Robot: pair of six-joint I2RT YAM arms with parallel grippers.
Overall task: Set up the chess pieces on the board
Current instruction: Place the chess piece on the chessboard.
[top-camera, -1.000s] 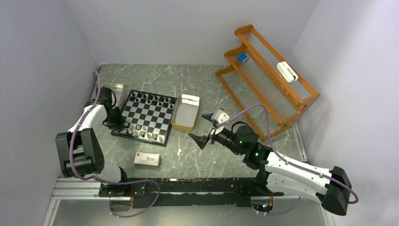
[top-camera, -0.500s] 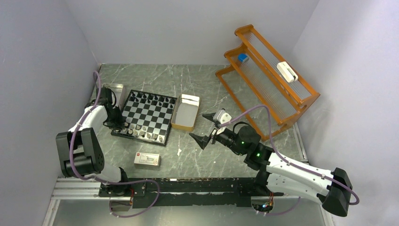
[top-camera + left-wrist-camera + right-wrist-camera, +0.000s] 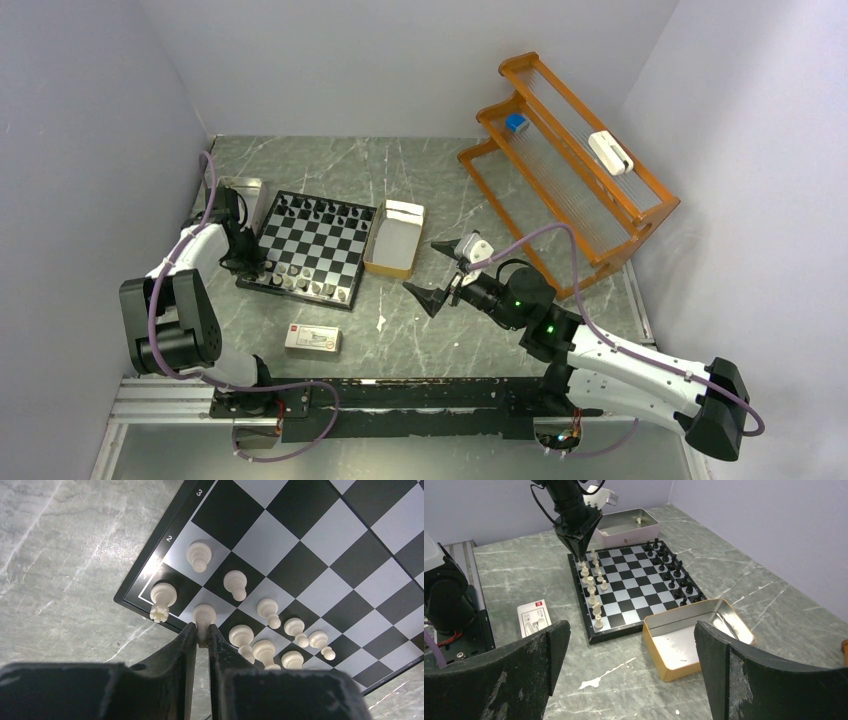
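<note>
The board lies left of centre, with black chess pieces along its far side and white ones along its near side. My left gripper reaches down at the board's near left corner. In the left wrist view its fingers are shut on a white piece that stands on the edge square beside the white rook. Several white pawns stand in the row behind. My right gripper hovers open and empty right of the board, its tips wide apart.
A tan open box sits against the board's right side. The small white-and-red carton lies in front of the board. A metal tin stands at the back left. The orange rack fills the back right.
The right arm has drifted slightly. The left gripper has stayed at the board's near left corner with the white piece between its fingers.
</note>
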